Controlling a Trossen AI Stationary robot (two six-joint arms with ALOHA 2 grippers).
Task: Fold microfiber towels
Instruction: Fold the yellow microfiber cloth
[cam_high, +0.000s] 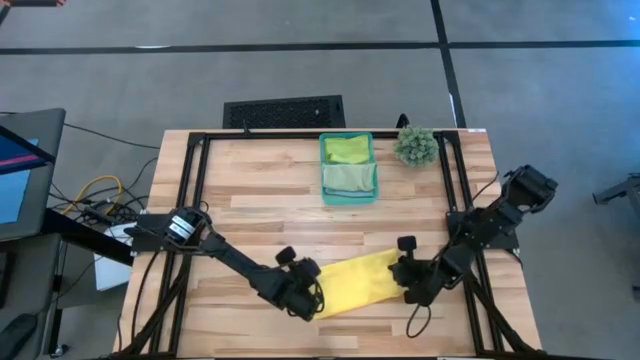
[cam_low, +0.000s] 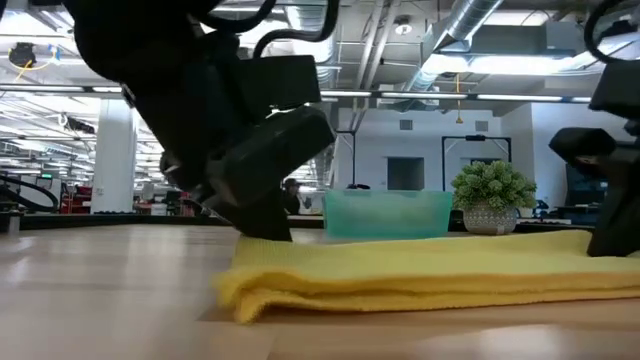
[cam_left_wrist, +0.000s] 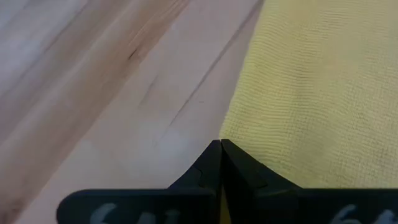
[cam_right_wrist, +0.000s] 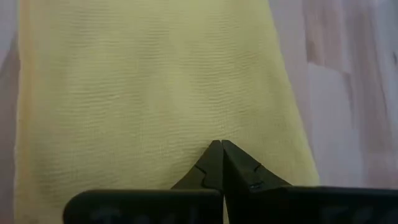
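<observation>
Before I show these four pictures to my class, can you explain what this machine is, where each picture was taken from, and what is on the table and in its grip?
It is a robot with two dark jointed arms working at a wooden slatted table. One picture looks straight down from above, one looks level across the tabletop, and two come from cameras on the arms' wrists. A soft yellow microfiber towel lies folded near the front edge. The left gripper is shut on one end of it and the right gripper is shut on the other. Further back stand a translucent teal plastic bin holding greenish cloths and a small spiky green plant.
</observation>
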